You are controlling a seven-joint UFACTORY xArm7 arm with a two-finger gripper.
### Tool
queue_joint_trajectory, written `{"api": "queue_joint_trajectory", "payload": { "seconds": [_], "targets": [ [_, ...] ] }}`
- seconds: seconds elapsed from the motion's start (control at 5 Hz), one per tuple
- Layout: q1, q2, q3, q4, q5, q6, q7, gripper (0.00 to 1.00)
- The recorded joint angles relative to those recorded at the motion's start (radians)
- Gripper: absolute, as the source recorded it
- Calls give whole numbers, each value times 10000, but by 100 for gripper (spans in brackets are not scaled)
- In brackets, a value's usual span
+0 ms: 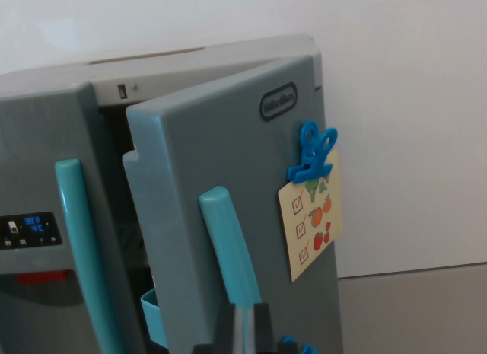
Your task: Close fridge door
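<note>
A grey toy fridge (46,125) fills the wrist view. Its right door (221,148) stands ajar, swung out toward the camera, with a dark gap along its left edge. That door carries a teal handle (227,243), an oval logo plate (278,101), and a blue clip (313,152) holding a cream checklist card (310,224). The left door is shut and has its own teal handle (80,247). My gripper (245,327) shows only as dark finger parts at the bottom edge, just below the right door's handle; whether it is open or shut is unclear.
A small display panel (30,229) with a red slot (42,278) beneath it sits on the left door. A teal shelf edge (152,312) peeks out of the gap. Behind stands a white wall (411,103), with a grey lower section to the right.
</note>
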Motion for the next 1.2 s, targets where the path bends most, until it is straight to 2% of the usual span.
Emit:
{"api": "queue_joint_trajectory", "payload": {
  "seconds": [0.6, 0.8, 1.0, 1.2],
  "targets": [
    [0, 17, -3, 0, 0, 0, 0, 100],
    [0, 196, -9, 0, 0, 0, 0, 100],
    [0, 196, -9, 0, 0, 0, 0, 100],
    [-1, 604, -15, 0, 0, 0, 0, 100]
  ]
}}
